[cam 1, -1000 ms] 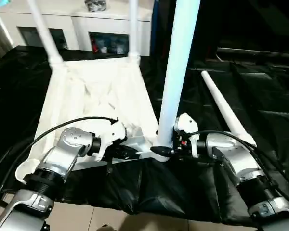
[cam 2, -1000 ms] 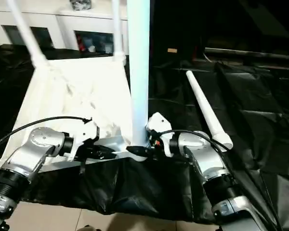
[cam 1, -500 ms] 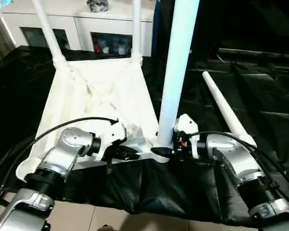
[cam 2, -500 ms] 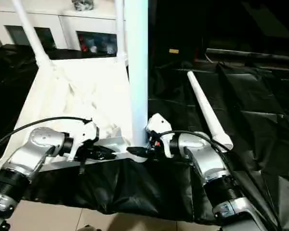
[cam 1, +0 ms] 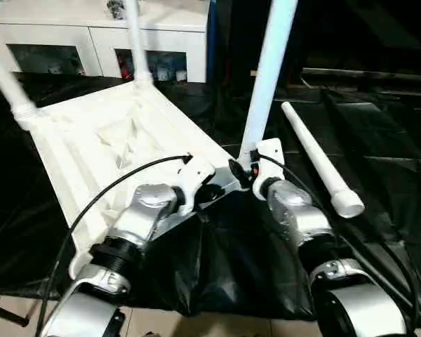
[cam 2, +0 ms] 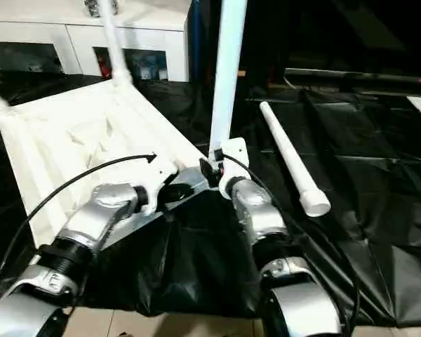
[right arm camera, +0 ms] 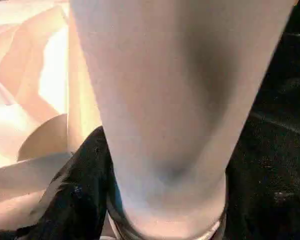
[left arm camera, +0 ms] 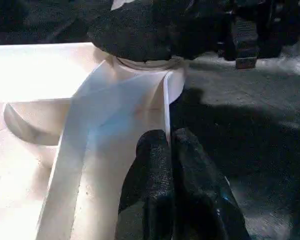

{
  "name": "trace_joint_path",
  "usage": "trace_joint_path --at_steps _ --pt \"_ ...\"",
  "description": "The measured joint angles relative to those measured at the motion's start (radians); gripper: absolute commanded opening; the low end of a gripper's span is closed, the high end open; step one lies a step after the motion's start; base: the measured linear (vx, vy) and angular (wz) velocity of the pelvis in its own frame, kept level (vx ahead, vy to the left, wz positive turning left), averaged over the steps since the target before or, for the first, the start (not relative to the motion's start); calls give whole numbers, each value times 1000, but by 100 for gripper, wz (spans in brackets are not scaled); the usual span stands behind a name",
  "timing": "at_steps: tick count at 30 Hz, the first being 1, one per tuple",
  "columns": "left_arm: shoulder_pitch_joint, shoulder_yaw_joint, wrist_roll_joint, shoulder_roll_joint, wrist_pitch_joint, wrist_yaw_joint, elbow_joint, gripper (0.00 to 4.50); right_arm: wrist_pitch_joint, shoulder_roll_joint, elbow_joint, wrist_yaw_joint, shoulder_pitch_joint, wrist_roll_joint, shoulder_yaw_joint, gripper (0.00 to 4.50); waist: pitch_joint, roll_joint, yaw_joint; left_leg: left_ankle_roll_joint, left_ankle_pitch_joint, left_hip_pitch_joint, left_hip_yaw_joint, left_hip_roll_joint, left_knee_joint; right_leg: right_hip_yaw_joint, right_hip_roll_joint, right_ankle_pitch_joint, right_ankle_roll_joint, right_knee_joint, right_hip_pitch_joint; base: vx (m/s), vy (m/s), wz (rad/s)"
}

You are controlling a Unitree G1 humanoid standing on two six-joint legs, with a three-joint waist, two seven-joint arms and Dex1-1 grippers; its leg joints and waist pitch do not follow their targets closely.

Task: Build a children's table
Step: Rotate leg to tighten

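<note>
On black sheeting: table top, underside up. Our right gripper is partly open around a standing leg at its socket end; left gripper (fingers pressed together) rests on the rim. We judge it light, stiff, slippery plastic; grip low.

Both silver forearms reach forward and lean toward each other, so the two tools are near one another. The left tool has its two black fingers pressed together. The right tool has its black fingers spread apart.
</note>
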Motion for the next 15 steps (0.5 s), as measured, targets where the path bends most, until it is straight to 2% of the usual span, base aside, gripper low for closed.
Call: trace_joint_path --at_steps 2,3,4,5,7,11,15 --pt "0 -1 0 -1 0 4 0 0 -4 8 19 0 -9 3 -11 335 0 0 0 0 0 0 0 0 0 0 0 0 0 0 0 0 0 0" --pt "0 -3 1 -1 0 3 -1 0 -17 13 37 0 -14 5 -20 354 0 0 0 0 0 0 0 0 0 0 0 0 0 0 0 0 0 0" --pt "1 -5 2 1 -2 0 -2 0 -26 12 45 4 -15 5 -22 354 0 0 0 0 0 0 0 0 0 0 0 0 0 0 0 0 0 0" --pt "3 -6 2 5 -5 -6 -3 0 -36 9 54 14 -15 5 -22 377 0 0 0 0 0 0 0 0 0 0 0 0 0 0 0 0 0 0" --pt "13 -11 2 18 -13 -39 -21 0 -42 -7 63 59 -13 0 -8 378 0 0 0 0 0 -1 0 0 0 0 0 0 0 0 -1 0 0 0" --pt "36 -20 -7 57 -34 -112 -53 0 -45 -53 20 181 21 -15 41 378 0 0 5 0 0 -2 0 0 0 0 0 0 0 0 -1 0 0 0" --pt "49 -29 -26 99 -59 -200 -64 0 -41 -138 -101 354 94 -31 115 378 1 0 10 0 0 -4 0 0 1 0 0 0 0 0 -1 0 0 0"
